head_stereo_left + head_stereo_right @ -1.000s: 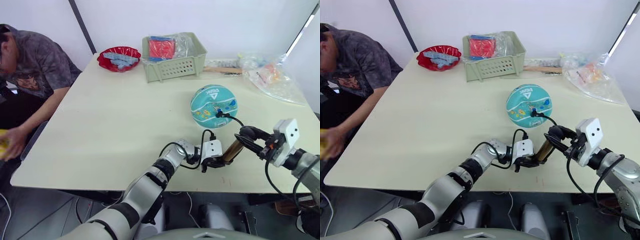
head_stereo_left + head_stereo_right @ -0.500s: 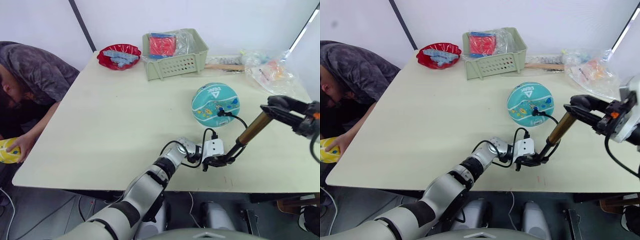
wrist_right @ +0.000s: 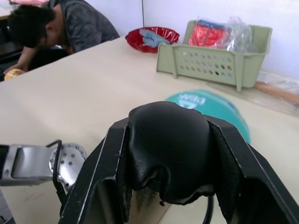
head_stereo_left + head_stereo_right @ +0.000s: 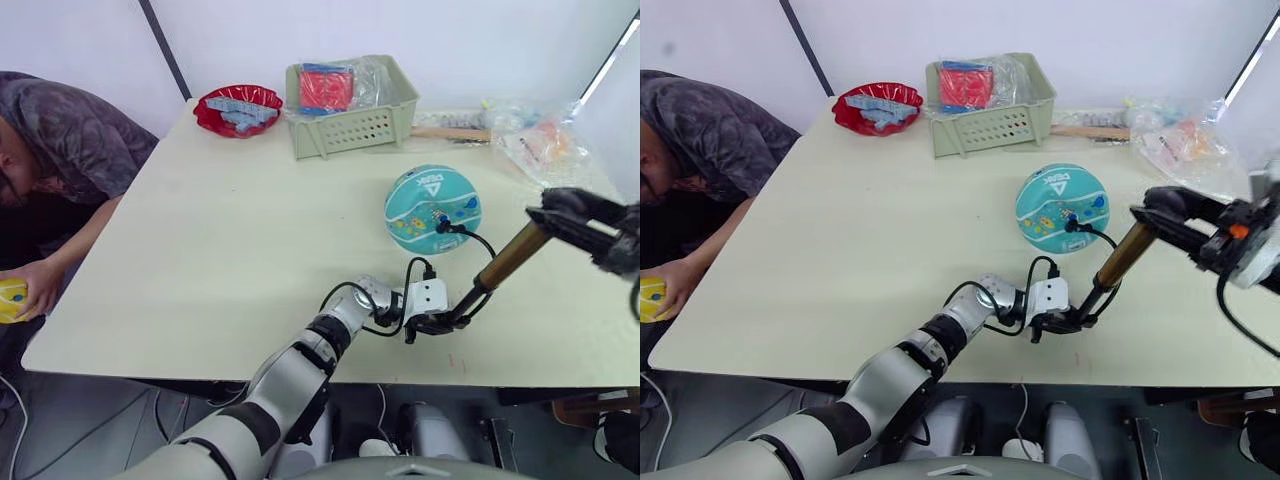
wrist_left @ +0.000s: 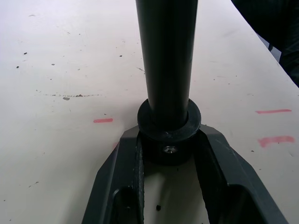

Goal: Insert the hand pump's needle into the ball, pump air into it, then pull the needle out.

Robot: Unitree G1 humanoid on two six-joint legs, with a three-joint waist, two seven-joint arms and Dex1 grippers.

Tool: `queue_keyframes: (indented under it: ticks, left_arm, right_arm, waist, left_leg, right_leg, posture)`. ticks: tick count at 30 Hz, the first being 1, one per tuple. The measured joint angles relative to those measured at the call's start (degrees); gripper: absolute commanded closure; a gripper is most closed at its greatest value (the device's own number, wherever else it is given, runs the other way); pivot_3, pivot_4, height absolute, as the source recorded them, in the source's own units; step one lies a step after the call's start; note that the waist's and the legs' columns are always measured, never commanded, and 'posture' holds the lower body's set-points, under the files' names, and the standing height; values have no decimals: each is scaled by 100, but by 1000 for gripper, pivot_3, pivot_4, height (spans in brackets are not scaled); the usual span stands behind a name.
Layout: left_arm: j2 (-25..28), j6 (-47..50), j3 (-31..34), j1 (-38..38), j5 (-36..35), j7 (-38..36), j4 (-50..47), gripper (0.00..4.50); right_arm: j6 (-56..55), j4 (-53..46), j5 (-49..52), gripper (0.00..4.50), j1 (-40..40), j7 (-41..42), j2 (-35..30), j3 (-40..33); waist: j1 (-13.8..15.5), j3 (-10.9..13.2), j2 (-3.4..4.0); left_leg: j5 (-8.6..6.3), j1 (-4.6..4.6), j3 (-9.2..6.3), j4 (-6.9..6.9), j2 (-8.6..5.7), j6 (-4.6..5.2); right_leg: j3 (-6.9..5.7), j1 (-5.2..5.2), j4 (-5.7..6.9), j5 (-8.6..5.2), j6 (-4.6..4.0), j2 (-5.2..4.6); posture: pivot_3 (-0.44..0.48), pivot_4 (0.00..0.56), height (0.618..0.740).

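The teal ball (image 4: 433, 208) rests on the table right of centre. The needle's black fitting (image 4: 443, 227) sits against its near side, with the thin black hose looping down from it. The hand pump (image 4: 509, 258) slants from the table up to the right, its gold tube pulled out from the black shaft. My left gripper (image 4: 437, 322) is shut on the pump's black base (image 5: 169, 122) at the table surface. My right gripper (image 4: 562, 210) is shut on the pump's black handle (image 3: 167, 147), raised above the table at the right.
A green basket (image 4: 348, 108) with red packets and a red bowl (image 4: 238, 109) stand at the back. Plastic bags (image 4: 540, 143) and a wooden-handled tool (image 4: 450, 134) lie at the back right. A person (image 4: 55, 170) bends at the left, holding a yellow ball (image 4: 10, 297).
My right gripper rose up and to the right with the handle, drawing the pump out long. The left gripper kept the base in place. The person shifted at the left.
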Motion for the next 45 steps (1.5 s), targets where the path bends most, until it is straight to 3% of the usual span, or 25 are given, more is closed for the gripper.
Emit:
queue_keyframes:
  ticks: [11,19,27,38,45]
  left_arm:
    - [44,46,1,7,0,12,42,3405]
    - [51,96,4,5,-1,18,41,3405]
    - [18,74,4,-38,-5,-34,20,3405]
    - [16,11,4,-94,-5,-77,21,3405]
    - [9,-8,4,-111,-5,-81,21,3405]
  right_arm:
    - [-1625,264,-2212,2779,718,-100,1322,1847]
    - [-2211,504,-2886,2779,864,-33,1676,2289]
    - [-1261,287,-2057,2779,548,25,1155,1683]
    - [57,300,122,2779,-641,94,-256,-16]
    - [334,482,415,2779,-850,77,-588,-246]
  waist:
    - [-9,-22,-29]
    - [-12,-23,-22]
    - [-1,9,14]
    - [1,72,39]
    - [0,81,34]
  left_leg:
    - [1,62,-11,-4,11,-3]
    - [1,88,-9,-11,16,-3]
    - [1,74,-7,-11,9,-3]
    - [1,66,-6,-11,3,-2]
    - [1,62,-3,-10,1,-2]
  right_leg:
    - [-44,49,7,-11,-22,12]
    - [-71,61,6,-13,-29,5]
    - [-71,60,2,-13,-29,-6]
    - [-72,58,-2,-13,-28,-16]
    - [-70,55,-2,-13,-28,-24]
  posture:
    - [0,150,738]
    - [0,150,738]
    - [0,150,738]
    - [0,150,738]
    - [0,150,738]
